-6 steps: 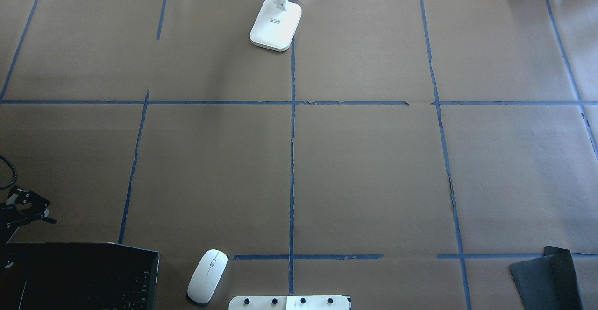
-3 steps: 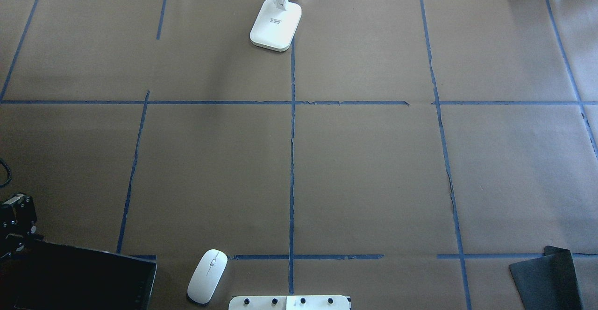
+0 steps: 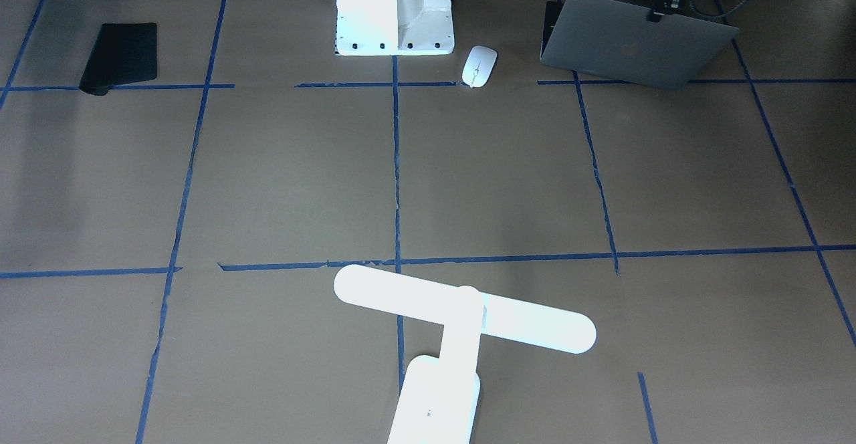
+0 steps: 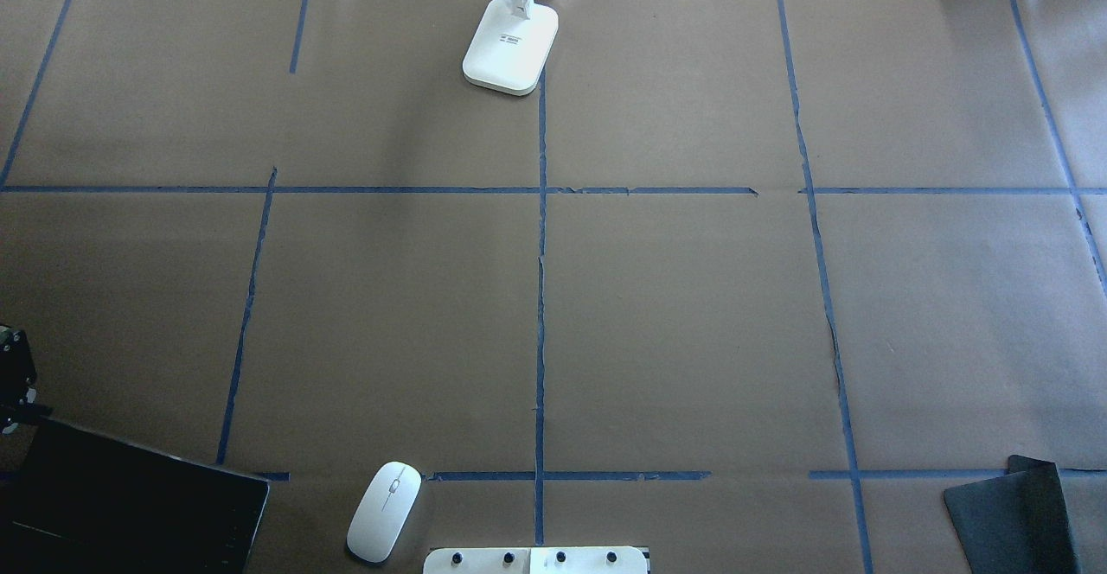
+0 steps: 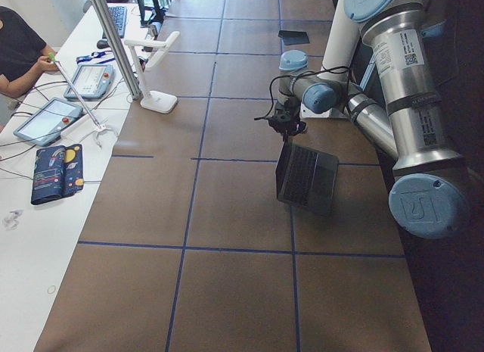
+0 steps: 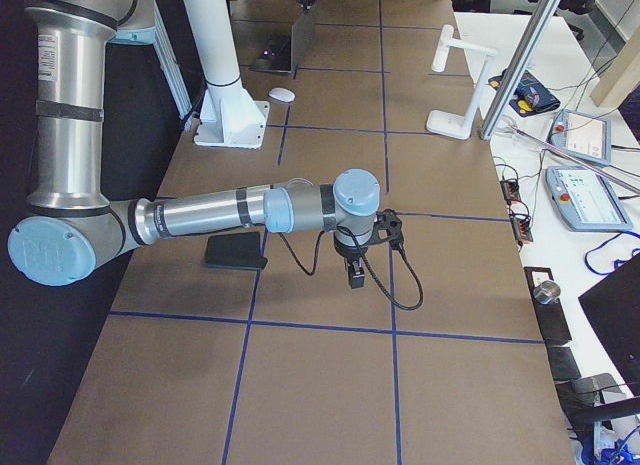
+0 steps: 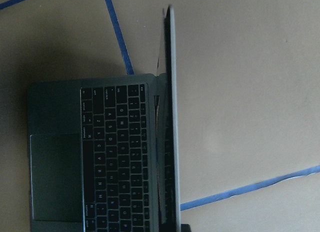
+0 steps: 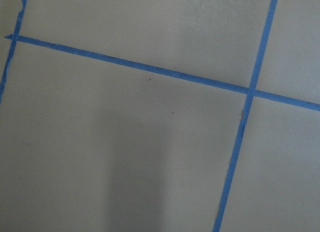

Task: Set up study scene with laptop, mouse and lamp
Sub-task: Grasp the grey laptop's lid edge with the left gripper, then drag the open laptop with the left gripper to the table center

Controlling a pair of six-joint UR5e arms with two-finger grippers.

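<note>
The grey laptop [image 3: 635,46] stands open at the table's near left corner, its lid back with the logo facing away from me. My left gripper [image 3: 659,9] is shut on the lid's top edge; the left wrist view looks down along the lid [image 7: 170,117] and keys. The white mouse [image 4: 385,511] lies beside the pedestal [image 4: 536,561]. The white lamp [image 4: 510,47] stands at the far edge, its T-shaped head [image 3: 461,313] large in the front-facing view. My right gripper [image 6: 354,277] hangs over bare table; I cannot tell whether it is open or shut.
A black mouse pad [image 4: 1012,518] lies at the near right corner. Blue tape lines divide the brown table cover. A side bench holds tablets [image 5: 49,121] and cables, with a person [image 5: 15,45] seated at it.
My left gripper has drawn back toward the overhead view's left edge with the lid's top edge. The laptop has shifted left and turned, and its keys no longer show in that view.
</note>
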